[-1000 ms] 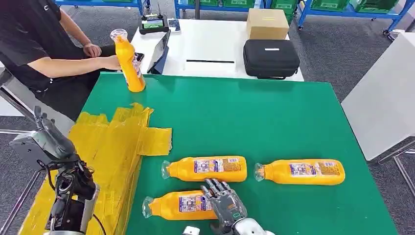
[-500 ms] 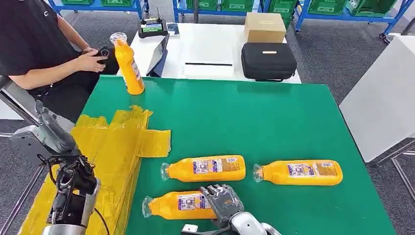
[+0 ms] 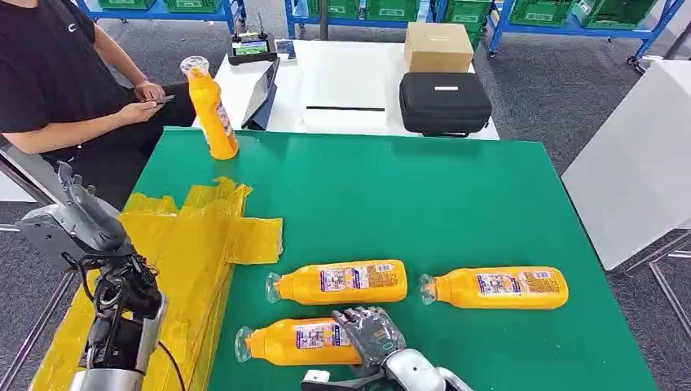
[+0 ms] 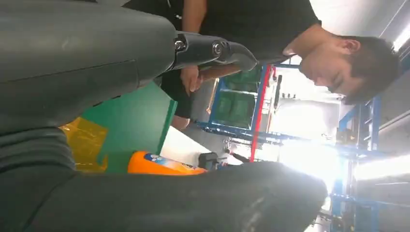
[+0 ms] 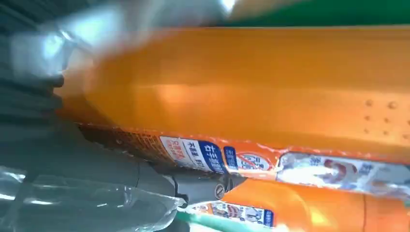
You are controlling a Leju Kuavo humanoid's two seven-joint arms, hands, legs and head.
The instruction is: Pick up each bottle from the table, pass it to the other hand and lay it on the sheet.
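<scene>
On the green table [image 3: 456, 204], right hand [image 3: 371, 334] fingers wrap the nearest glossy orange bottle [image 3: 297, 342].

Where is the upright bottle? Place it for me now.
In the head view, the upright bottle stands at the far left corner of the green table, beyond the yellow sheet and beside the seated person.

The place looks like a robot test lab or warehouse workroom: blue metal racks holding green plastic crates [image 3: 383, 6] line the back, over grey carpet. A white side table [image 3: 346, 77] carries a black zip case [image 3: 445, 103] and a brown cardboard box [image 3: 439, 46].
</scene>
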